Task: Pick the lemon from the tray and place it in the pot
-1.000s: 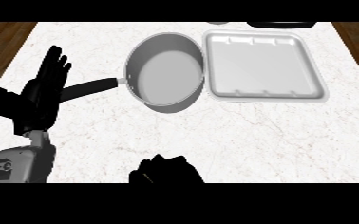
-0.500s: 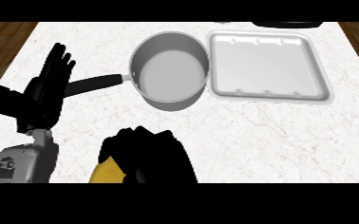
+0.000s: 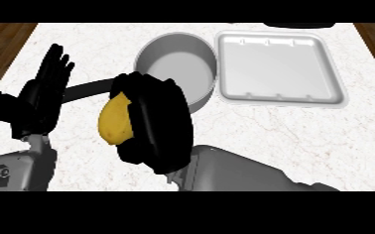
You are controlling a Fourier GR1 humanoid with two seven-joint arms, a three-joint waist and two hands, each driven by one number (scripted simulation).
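While the right hand (image 3: pixel 157 121) curls round the lemon (image 3: pixel 115 121), the pot (image 3: pixel 179 67) sits just ahead of it on the bench (image 3: pixel 293 129). The lemon's long side points toward the pot. The left hand (image 3: pixel 44 96) rests open at the left.

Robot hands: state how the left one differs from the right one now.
The left robot hand is open, fingers straight and up; the right robot hand is curled. The left robot hand holds nothing; the right robot hand grips the yellow lemon. The left robot hand rests near the view's left edge; the right robot hand is central, by the pot. Both are black.
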